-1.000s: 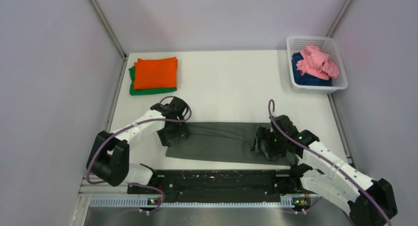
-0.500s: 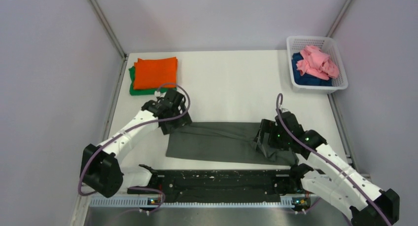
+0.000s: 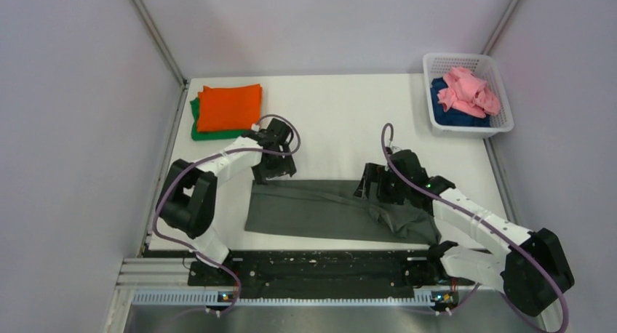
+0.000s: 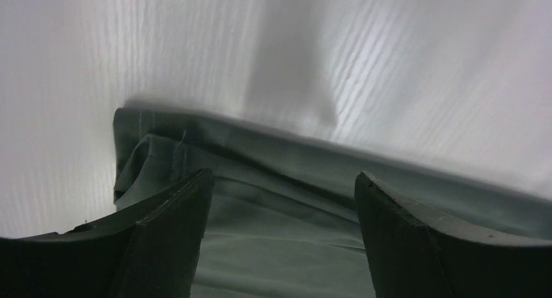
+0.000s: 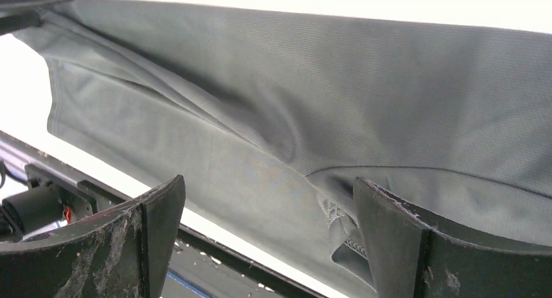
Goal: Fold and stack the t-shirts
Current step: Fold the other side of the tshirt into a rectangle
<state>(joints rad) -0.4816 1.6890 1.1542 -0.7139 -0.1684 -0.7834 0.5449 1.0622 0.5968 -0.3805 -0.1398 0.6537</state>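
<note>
A dark grey t-shirt (image 3: 320, 209) lies as a long folded strip across the near middle of the table, its right end rumpled. My left gripper (image 3: 273, 170) hovers open over the strip's far-left corner. In the left wrist view the grey t-shirt (image 4: 280, 246) fills the gap between the spread jaws of the left gripper (image 4: 283, 177). My right gripper (image 3: 375, 193) is open above the strip's right part. The right wrist view has the grey t-shirt (image 5: 325, 96) below the right gripper (image 5: 268, 182), with a stitched hem beside the right finger. Neither gripper holds cloth.
A folded orange t-shirt (image 3: 230, 106) rests on a green one (image 3: 196, 128) at the far left. A white mesh basket (image 3: 468, 59) at the far right holds a crumpled pink t-shirt (image 3: 469, 89) and a dark blue one (image 3: 442, 104). A black rail (image 3: 320, 271) runs along the near edge.
Both open grippers have moved away from the near edge toward the strip's far edge. The left went to the far-left corner, the right shifted left. The shirt's right end is still bunched up.
</note>
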